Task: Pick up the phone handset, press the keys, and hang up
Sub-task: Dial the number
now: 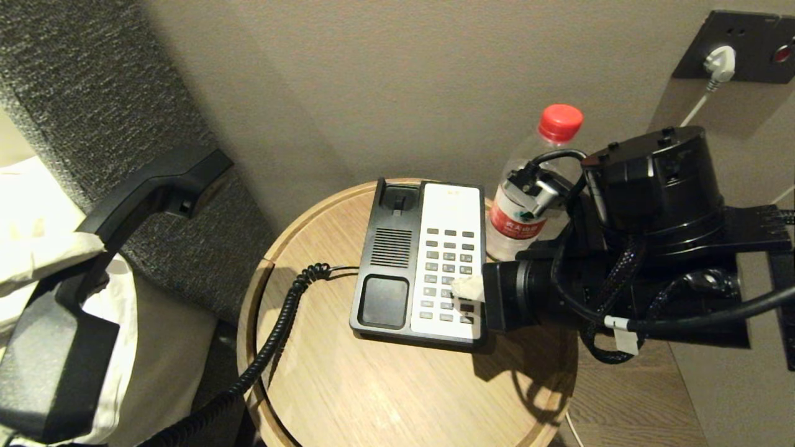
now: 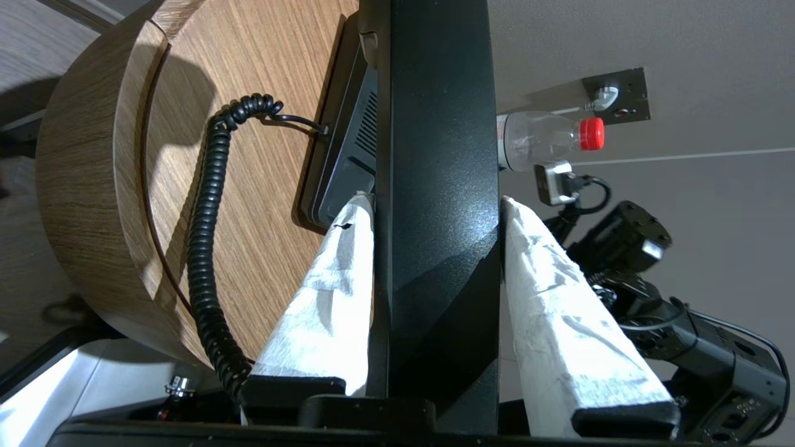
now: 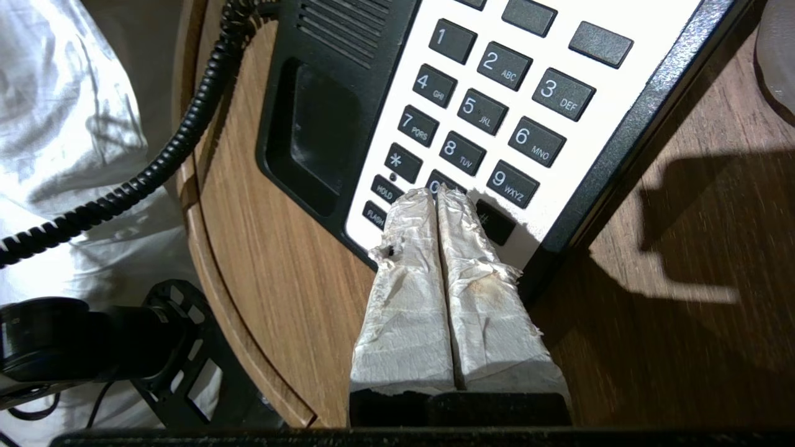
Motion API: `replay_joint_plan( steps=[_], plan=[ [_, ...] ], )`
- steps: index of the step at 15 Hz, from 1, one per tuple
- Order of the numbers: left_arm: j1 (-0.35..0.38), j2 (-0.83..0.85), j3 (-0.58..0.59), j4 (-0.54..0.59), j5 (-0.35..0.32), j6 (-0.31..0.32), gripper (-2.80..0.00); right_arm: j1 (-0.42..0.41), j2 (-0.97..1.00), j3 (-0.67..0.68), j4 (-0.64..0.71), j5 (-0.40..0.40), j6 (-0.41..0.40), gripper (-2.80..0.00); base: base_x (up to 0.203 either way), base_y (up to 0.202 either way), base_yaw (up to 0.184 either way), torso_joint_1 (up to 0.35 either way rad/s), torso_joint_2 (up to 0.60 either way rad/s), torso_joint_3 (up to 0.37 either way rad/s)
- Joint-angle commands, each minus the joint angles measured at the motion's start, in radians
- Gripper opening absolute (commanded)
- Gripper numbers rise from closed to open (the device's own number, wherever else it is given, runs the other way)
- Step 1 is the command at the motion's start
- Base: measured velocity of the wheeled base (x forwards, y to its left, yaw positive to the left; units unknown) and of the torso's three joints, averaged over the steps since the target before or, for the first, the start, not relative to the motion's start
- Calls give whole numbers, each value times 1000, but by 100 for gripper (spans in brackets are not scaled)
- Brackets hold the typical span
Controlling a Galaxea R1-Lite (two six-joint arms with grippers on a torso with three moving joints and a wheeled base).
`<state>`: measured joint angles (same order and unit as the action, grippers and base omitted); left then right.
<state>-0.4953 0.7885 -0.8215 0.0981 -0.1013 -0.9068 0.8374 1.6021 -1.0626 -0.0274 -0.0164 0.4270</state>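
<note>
The phone handset (image 1: 149, 192) is off its cradle, raised to the left of the round wooden worktop (image 1: 385, 397) and tilted, its upper end toward the padded grey headboard (image 1: 93, 81); the left claw (image 2: 438, 205) is clenched on it, one white-wrapped finger (image 2: 329, 298) pressed to each side of the black body in the left wrist view; the black coiled cord (image 1: 279, 335) runs from the handset end down over the worktop's edge and curls back to the left side of the phone base (image 1: 419, 261). The base lies flat near the middle of the worktop, its empty black cradle and speaker grille on the left half, the white keypad panel (image 1: 448, 261) on the right. The right claw (image 3: 438, 198) comes in from the right — its two wrapped fingers pressed together, nothing between them — with the tips over the lowest row of number keys, covering most of the 0 key (image 3: 442, 181); whether they actually touch the key I cannot tell. Just behind the base's right rear corner stands a clear water bottle (image 1: 528, 192) with a red cap and red label, partly hidden by the right arm; on the wall beyond it is a dark socket plate (image 1: 745, 43) with a white plug in it; white bedding (image 1: 37, 248) lies at the far left, below the handset.
</note>
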Motion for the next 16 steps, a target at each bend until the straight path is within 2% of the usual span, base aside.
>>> replay_joint_plan(
  steps=[1, 16],
  plan=[
    [0, 0, 1, 0, 0, -4, -280, 0, 27, -2, 0, 0, 1, -280, 0, 0, 0, 0, 0, 0],
    [0, -12, 15, 0, -2, -4, -280, -1, 61, -13, -14, -11, -11, -280, 0, 0, 0, 0, 0, 0]
  ],
)
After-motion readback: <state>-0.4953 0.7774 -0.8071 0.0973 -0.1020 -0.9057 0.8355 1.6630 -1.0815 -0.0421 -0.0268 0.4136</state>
